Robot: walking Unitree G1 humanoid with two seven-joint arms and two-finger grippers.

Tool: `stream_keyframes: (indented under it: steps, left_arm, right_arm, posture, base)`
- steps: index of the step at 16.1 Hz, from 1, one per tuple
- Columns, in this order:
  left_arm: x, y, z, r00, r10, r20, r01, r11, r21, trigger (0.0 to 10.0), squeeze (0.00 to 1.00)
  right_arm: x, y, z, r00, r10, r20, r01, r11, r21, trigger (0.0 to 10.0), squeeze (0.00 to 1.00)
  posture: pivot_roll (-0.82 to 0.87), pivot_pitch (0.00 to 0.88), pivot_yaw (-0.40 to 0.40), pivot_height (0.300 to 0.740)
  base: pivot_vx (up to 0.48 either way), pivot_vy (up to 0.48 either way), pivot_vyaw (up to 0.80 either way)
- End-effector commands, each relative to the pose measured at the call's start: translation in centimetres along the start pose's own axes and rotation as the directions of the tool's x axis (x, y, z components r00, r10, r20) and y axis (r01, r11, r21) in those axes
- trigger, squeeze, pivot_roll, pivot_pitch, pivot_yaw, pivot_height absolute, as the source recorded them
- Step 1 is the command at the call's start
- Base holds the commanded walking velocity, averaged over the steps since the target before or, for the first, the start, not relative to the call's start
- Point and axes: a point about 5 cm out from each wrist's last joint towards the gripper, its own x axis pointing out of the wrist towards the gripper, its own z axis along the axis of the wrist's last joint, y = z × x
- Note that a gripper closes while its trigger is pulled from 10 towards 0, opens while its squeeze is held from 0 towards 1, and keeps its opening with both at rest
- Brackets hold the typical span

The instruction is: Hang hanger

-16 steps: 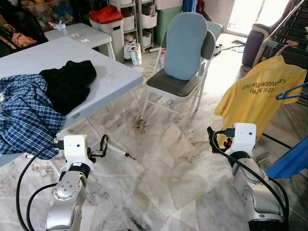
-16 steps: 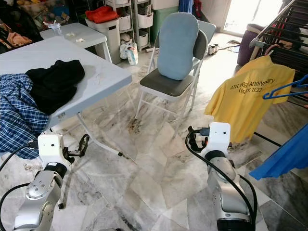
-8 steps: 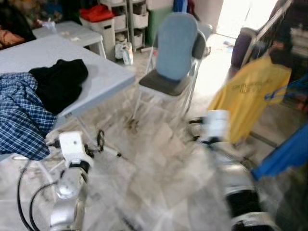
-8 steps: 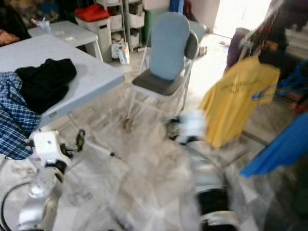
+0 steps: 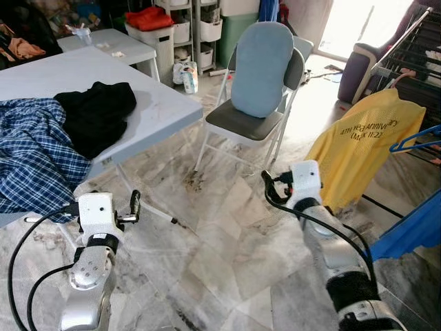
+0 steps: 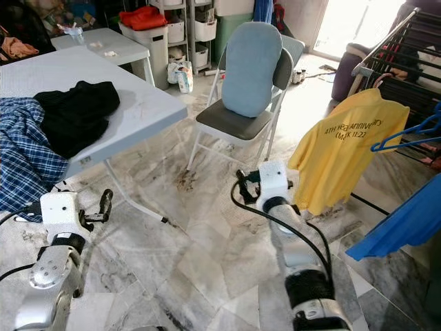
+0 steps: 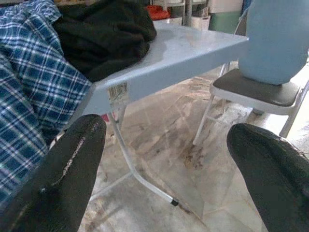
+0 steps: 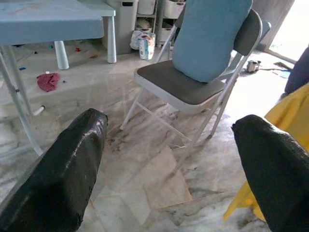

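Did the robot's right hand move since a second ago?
Yes. The right hand has swung toward the robot's left: earlier it was in front of the yellow shirt, now it sits left of it, nearer the folding chair.

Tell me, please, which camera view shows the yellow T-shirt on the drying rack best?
The right eye view shows it best: the whole yellow T-shirt hangs in frame with its printed text visible. The left eye view shows it too, nearer the picture's edge. The right wrist view catches just a yellow corner past one finger of the end effector, and the left wrist view faces the table instead.
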Motion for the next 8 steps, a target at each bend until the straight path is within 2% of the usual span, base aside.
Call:
stream_keyframes:
  steps: [1, 2, 4, 5, 7, 8]
  left_arm:
    - [0.0, -0.1, 0.1, 1.000, -0.012, 0.002, 0.012, 1.000, 0.012, 10.0, 0.00]
    - [-0.1, 0.1, 0.1, 1.000, -0.005, 0.000, 0.005, 1.000, 0.018, 10.0, 0.00]
    - [-0.2, 0.1, 0.1, 1.000, -0.008, -0.005, 0.008, 1.000, 0.025, 10.0, 0.00]
    - [-0.3, 0.0, 0.0, 0.999, -0.037, -0.015, 0.038, 0.998, 0.051, 10.0, 0.00]
    - [-0.2, 0.1, 0.1, 0.998, -0.054, -0.016, 0.055, 0.997, 0.063, 10.0, 0.00]
    - [-0.3, 0.4, 0.2, 0.998, -0.064, -0.015, 0.065, 0.995, 0.073, 10.0, 0.00]
  right_arm:
    - [-0.3, -0.8, -0.6, 0.999, -0.035, -0.020, 0.035, 0.999, 0.017, 10.0, 0.00]
    - [-0.4, -1.3, -1.0, 0.996, -0.076, -0.043, 0.077, 0.997, 0.029, 10.0, 0.00]
    - [-0.5, -1.9, -1.2, 0.992, -0.107, -0.060, 0.107, 0.994, -0.003, 10.0, 0.00]
    - [-1.1, -2.6, -1.9, 0.987, -0.122, -0.107, 0.117, 0.992, -0.048, 10.0, 0.00]
    - [-1.8, -3.6, -2.3, 0.983, -0.142, -0.118, 0.134, 0.988, -0.074, 10.0, 0.00]
    - [-2.6, -5.2, -2.7, 0.977, -0.178, -0.120, 0.166, 0.980, -0.105, 10.0, 0.00]
  posture:
    - [0.02, 0.000, -0.021, 0.740]
    - [0.02, 0.000, -0.016, 0.740]
    - [0.01, 0.000, -0.010, 0.740]
    - [0.02, 0.000, -0.010, 0.740]
    - [0.02, 0.000, -0.008, 0.740]
    - [0.02, 0.000, -0.003, 0.740]
  base:
    - [0.000, 0.000, 0.00]
    - [0.000, 0.000, 0.00]
    - [0.000, 0.000, 0.00]
    - [0.000, 0.000, 0.00]
    - [0.000, 0.000, 0.00]
    - [0.000, 0.000, 0.00]
